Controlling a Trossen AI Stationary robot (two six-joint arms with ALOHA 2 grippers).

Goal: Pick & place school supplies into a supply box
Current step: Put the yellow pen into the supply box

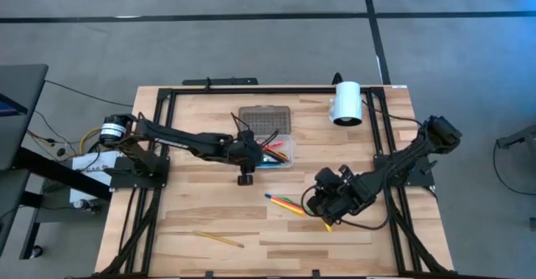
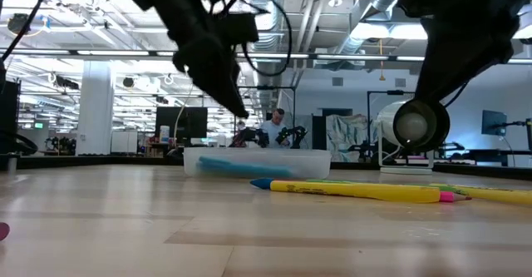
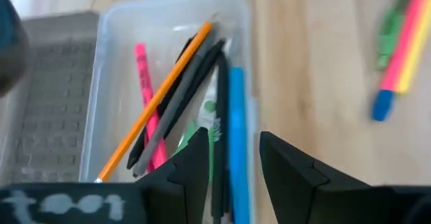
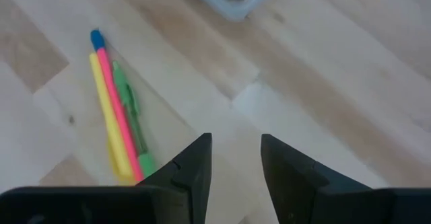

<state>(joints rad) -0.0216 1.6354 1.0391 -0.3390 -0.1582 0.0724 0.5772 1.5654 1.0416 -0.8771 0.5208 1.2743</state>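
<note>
Supply box (image 1: 272,152) sits at 12 o'clock of counter (image 1: 209,220) centre, lid off beside it, already loaded with pens. Left gripper (image 3: 232,163) hovers over it, fingers narrow and empty, probably post-drop. Right gripper (image 4: 236,167), fingers narrowly parted, empty, lines up on loose pens (image 4: 118,113) at 5 o'clock.
</note>
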